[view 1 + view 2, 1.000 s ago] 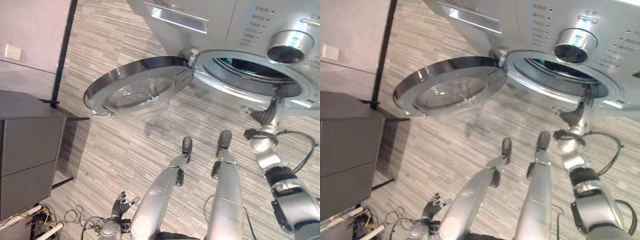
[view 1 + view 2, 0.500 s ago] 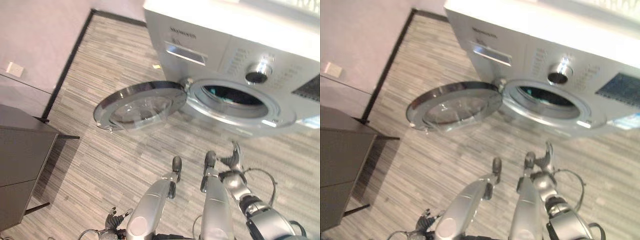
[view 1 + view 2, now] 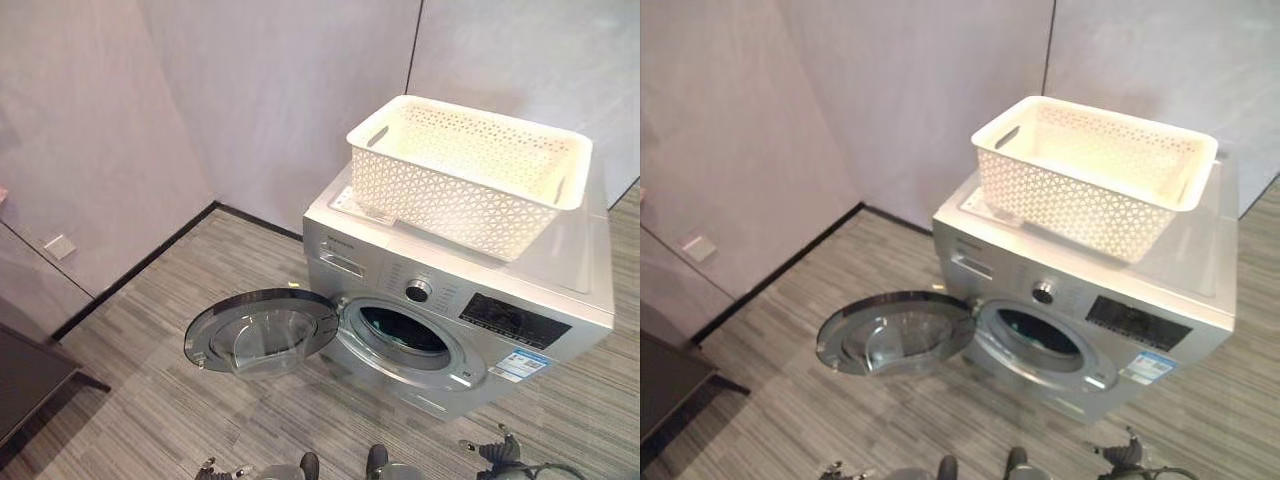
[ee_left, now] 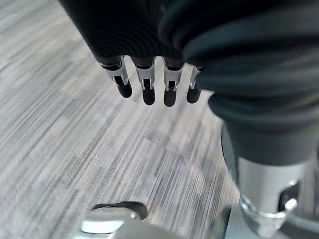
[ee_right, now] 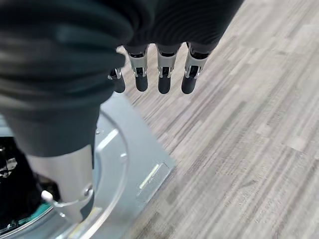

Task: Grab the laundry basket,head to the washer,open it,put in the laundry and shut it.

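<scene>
The white lattice laundry basket (image 3: 470,170) stands on top of the silver washer (image 3: 560,270). The washer's round door (image 3: 262,332) hangs wide open to the left, baring the dark drum opening (image 3: 403,332). My left hand (image 3: 212,467) is low by the floor, in front of the open door, its fingers (image 4: 144,89) straight and holding nothing. My right hand (image 3: 497,450) is low in front of the washer's right side. Its fingers (image 5: 160,74) hang straight and empty, above the floor beside the washer's front (image 5: 124,164).
Pale walls meet in a corner behind the washer, with a socket (image 3: 60,246) low on the left wall. A dark cabinet (image 3: 25,370) juts in at the lower left. Striped grey floor (image 3: 150,400) spreads in front of the door.
The whole view has swung upward, so the washer's top and the basket on it have come into view. My right hand, earlier raised by the drum opening, now sits at the bottom edge.
</scene>
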`<state>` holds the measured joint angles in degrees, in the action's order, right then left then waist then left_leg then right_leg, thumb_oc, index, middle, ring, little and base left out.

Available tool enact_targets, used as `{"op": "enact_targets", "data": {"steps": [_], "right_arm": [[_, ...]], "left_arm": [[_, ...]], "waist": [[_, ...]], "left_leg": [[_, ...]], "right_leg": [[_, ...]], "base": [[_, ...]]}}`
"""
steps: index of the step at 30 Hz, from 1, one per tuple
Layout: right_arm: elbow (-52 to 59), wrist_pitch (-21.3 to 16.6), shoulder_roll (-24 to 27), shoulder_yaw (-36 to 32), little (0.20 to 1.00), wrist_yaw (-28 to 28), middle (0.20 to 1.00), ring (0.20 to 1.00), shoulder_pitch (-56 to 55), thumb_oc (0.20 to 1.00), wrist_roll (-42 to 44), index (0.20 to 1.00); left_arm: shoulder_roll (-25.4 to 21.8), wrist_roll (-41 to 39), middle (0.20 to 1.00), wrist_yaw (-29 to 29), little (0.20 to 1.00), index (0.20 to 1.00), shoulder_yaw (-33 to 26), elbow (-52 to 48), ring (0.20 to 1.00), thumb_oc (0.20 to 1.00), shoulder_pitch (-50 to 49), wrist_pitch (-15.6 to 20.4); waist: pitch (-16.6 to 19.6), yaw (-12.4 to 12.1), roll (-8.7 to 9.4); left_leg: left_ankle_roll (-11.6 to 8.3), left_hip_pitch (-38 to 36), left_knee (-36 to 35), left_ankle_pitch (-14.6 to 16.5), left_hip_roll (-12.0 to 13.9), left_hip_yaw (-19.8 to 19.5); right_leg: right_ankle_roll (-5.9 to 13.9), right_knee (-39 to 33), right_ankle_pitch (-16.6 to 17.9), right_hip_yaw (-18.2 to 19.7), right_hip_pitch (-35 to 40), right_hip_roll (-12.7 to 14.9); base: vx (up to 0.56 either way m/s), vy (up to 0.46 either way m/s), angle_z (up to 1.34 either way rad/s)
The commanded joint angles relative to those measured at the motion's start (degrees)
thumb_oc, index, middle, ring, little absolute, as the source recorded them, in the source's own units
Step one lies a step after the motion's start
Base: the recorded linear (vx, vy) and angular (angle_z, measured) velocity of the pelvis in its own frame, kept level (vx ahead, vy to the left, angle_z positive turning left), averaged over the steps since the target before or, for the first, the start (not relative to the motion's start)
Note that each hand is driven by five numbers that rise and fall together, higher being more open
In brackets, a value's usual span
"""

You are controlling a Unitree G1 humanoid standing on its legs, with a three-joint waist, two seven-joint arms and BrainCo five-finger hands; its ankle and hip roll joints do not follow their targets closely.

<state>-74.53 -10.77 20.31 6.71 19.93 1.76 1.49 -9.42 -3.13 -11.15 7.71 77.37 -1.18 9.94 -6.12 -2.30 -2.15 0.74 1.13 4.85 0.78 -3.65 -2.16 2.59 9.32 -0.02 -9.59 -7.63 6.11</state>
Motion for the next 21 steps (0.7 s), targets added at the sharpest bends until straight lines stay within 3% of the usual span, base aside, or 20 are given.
{"op": "enact_targets", "data": {"steps": [1,3,4,5,7,9,10,12,17,21], "right_arm": [[3.57,-0.73,4.53,-2.58,1.0,-0.68,1.0,1.0,4.13,1.0,4.66,1.0],[5.12,-1.47,3.98,-5.79,1.0,-0.97,1.0,1.0,4.39,1.0,11.42,1.0],[6.0,-2.86,2.6,-9.83,1.0,-0.08,1.0,1.0,4.49,1.0,17.96,1.0],[9.39,-2.56,1.91,-8.95,1.0,-0.74,1.0,1.0,2.33,1.0,16.06,1.0],[12.22,-3.17,1.51,-8.47,1.0,-1.95,1.0,1.0,-2.64,1.0,14.43,1.0],[9.79,-3.3,1.34,-11.74,1.0,-2.21,1.0,1.0,-5.56,1.0,16.8,1.0],[9.78,-3.31,1.34,-11.75,1.0,-2.23,1.0,1.0,-5.55,1.0,16.81,1.0],[6.35,-2.99,1.65,-12.0,1.0,-1.5,1.0,1.0,-5.86,1.0,15.42,1.0],[4.56,-1.28,3.44,-10.18,1.0,-0.82,1.0,1.0,-5.8,1.0,10.55,1.0],[4.53,-0.42,5.08,-8.37,1.0,-0.98,1.0,1.0,-6.03,1.0,7.72,1.0]], "left_arm": [[-1.78,4.35,1.0,1.09,1.0,1.0,0.15,-0.1,1.0,1.0,0.92,1.03],[-2.54,1.7,1.0,0.92,1.0,1.0,-2.64,1.52,1.0,1.0,1.08,0.49],[-2.87,1.94,1.0,0.62,1.0,1.0,-3.69,3.15,1.0,1.0,1.1,-0.24],[-2.86,3.56,1.0,0.73,1.0,1.0,-3.85,3.36,1.0,1.0,0.66,-0.86],[-3.88,7.92,1.0,-0.17,1.0,1.0,-3.47,4.38,1.0,1.0,-0.46,-1.66],[-4.36,9.41,1.0,0.88,1.0,1.0,-4.29,5.41,1.0,1.0,-2.68,-2.35],[-4.38,9.41,1.0,0.89,1.0,1.0,-4.29,5.4,1.0,1.0,-2.68,-2.36],[-5.42,8.27,1.0,1.5,1.0,1.0,-6.5,6.59,1.0,1.0,-3.83,-2.76],[-5.6,9.2,1.0,1.46,1.0,1.0,-5.73,5.83,1.0,1.0,-3.78,-2.46],[-6.38,8.7,1.0,1.06,1.0,1.0,-4.62,3.1,1.0,1.0,-1.91,-1.97]], "waist": [[-4.66,1.58,-0.59],[-5.59,2.64,-0.18],[-5.57,3.0,0.19],[-5.81,3.19,0.38],[-5.53,3.41,0.9],[-4.3,2.25,1.82],[-4.23,2.2,1.82],[-3.26,0.14,2.87],[-3.0,-1.15,3.12],[-4.23,-1.42,2.46]], "left_leg": [[-0.29,1.78,7.56,6.84,-2.85,4.1],[0.28,3.27,5.37,5.77,-2.52,7.25],[0.44,3.96,4.07,5.04,-1.46,9.2],[0.72,4.38,3.09,4.0,-0.48,10.19],[0.87,4.14,0.22,1.52,0.57,11.39],[0.52,3.5,-2.34,-0.18,1.06,13.62],[0.49,3.57,-2.43,-0.33,1.08,13.66],[0.59,4.45,-3.64,-1.83,1.51,16.65],[-0.14,5.7,-2.59,-2.73,1.11,17.35],[-1.36,7.8,-0.78,-4.39,0.88,14.42]], "right_leg": [[7.75,-7.45,6.91,8.03,3.54,6.56],[10.37,-8.72,12.33,11.84,-1.07,7.43],[10.93,-9.32,13.34,12.56,-2.99,7.28],[10.62,-8.11,11.59,11.65,-3.88,5.94],[8.86,-0.21,5.57,10.24,-2.88,0.45],[6.84,0.83,0.25,4.87,2.2,-1.85],[6.81,0.72,0.4,4.89,2.13,-1.89],[5.65,3.58,-4.47,2.06,5.36,-6.78],[3.73,-4.59,-4.03,4.26,8.39,-7.02],[2.34,-7.66,-3.26,4.32,9.42,-7.39]], "base": [[-0.25,0.147,-0.66],[-0.33,0.128,-1.27],[-0.26,0.061,-1.3],[-0.21,0.059,-1.3],[-0.16,0.079,-1.2],[-0.08,0.03,-0.42],[-0.09,0.024,-0.19],[-0.16,0.0,-0.45],[-0.09,-0.049,-0.4],[-0.09,-0.096,0.26]]}}
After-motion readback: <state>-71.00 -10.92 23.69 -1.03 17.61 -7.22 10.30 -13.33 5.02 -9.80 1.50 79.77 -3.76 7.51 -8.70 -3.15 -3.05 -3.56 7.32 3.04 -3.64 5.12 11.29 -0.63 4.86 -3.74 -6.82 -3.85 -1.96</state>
